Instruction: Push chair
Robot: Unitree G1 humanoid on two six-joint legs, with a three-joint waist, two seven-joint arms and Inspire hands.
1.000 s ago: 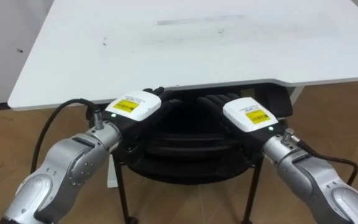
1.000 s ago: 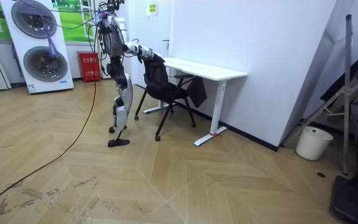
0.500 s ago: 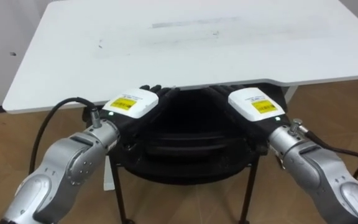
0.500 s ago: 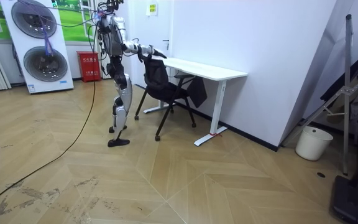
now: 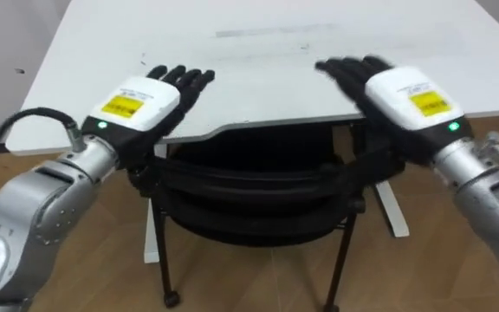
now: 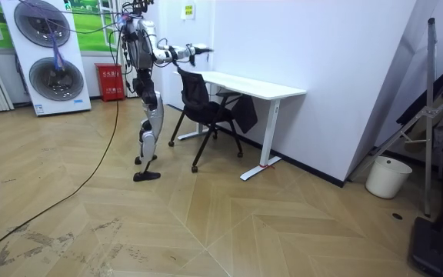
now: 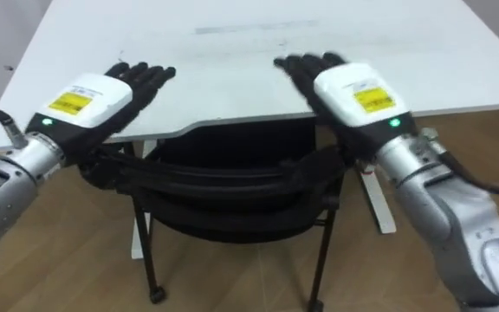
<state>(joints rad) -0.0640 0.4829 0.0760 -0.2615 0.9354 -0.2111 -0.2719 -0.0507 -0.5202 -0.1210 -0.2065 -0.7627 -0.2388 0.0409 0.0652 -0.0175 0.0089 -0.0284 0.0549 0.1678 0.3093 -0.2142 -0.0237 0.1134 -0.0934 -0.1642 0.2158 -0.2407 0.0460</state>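
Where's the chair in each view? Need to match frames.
Left eye view: chair at lower centre, partly under the white desk's near edge.
Right eye view: chair at lower centre, a little left of the middle, under the same edge.
Room view: chair at upper left of centre, between the robot and the desk.
Shared landmark: the white desk.
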